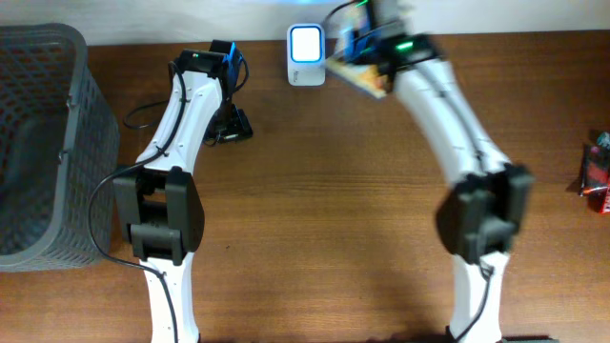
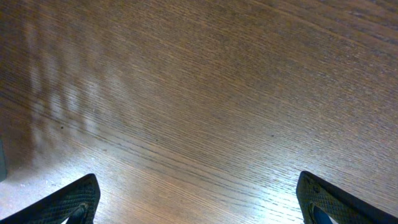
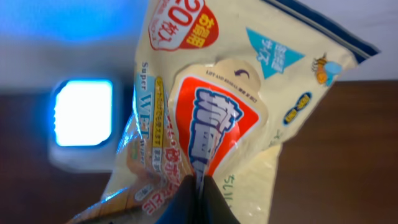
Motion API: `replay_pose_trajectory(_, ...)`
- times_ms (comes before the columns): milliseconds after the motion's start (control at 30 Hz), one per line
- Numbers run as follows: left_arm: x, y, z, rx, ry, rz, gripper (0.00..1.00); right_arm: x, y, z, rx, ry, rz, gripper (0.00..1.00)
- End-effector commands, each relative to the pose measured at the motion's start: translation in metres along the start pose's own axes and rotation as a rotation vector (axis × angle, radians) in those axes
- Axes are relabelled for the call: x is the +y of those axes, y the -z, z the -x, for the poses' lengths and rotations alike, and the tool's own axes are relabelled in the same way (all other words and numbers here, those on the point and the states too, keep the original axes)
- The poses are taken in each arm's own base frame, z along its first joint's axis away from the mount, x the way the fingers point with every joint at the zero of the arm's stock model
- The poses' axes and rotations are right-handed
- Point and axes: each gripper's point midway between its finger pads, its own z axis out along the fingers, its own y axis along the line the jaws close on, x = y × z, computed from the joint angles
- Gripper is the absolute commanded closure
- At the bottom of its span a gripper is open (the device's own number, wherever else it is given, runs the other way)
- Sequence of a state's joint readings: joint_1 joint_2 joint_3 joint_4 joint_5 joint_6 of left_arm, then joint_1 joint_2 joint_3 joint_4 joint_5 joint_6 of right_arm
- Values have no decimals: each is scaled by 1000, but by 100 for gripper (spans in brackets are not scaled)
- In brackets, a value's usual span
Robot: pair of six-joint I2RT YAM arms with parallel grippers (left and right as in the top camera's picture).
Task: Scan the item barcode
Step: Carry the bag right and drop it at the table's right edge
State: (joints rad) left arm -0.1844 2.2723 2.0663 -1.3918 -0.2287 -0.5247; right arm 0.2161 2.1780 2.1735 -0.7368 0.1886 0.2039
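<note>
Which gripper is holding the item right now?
The right gripper, shut on the cream wet-wipes pack and holding it up beside the lit scanner. The left gripper is wide open and empty over the table.

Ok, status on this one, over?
Left claw open, empty, over bare table. Right claw shut on wet-wipes pack. Pack held up beside lit scanner. Nothing between them.

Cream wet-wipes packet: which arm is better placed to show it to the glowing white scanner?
Right. The right gripper is shut on the cream plastic wet-wipes packet, held beside the glowing white scanner. The left gripper hangs open and empty over the wooden table.
</note>
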Motion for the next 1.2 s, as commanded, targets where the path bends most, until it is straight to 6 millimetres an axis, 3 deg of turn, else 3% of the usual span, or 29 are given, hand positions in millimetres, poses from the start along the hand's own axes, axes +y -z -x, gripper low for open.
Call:
replay_pose_trajectory(0,2,0,1,-1,17,3,1,-100,36,17,0,-137,-173,96)
replay_pose_trajectory(233,2,0,1,-1,17,3,1,-265,48,-63,275,-373,-428,96)
replay_pose_trajectory(433,2,0,1,-1,17,3,1,-367,66,-124,388,-571,-580,96)
replay_pose_trajectory(467,2,0,1,-1,17,3,1,-375,67,-132,402,-586,-591,95)
replay_pose_trajectory(500,2,0,1,-1,17,3,1,-387,69,-142,419,-609,-607,88)
replay_pose_trajectory(600,2,0,1,-1,17,3,1,-403,74,-159,446,-644,-631,67)
replay_pose_trajectory(667,2,0,1,-1,17,3,1,-410,76,-164,450,-658,-641,44)
replay_pose_trajectory(767,2,0,1,-1,17,3,1,-410,77,-166,458,-660,-640,31)
replay_pose_trajectory(833,2,0,1,-1,17,3,1,-403,76,-168,473,-669,-608,15)
replay_pose_trajectory(867,2,0,1,-1,17,3,1,-398,75,-168,479,-678,-580,1)
replay_pose_trajectory(1000,2,0,1,-1,17,3,1,-373,81,-157,471,-718,-442,1)
replay_pose_trajectory(1167,2,0,1,-1,17,3,1,-333,116,-132,441,-741,-296,1)
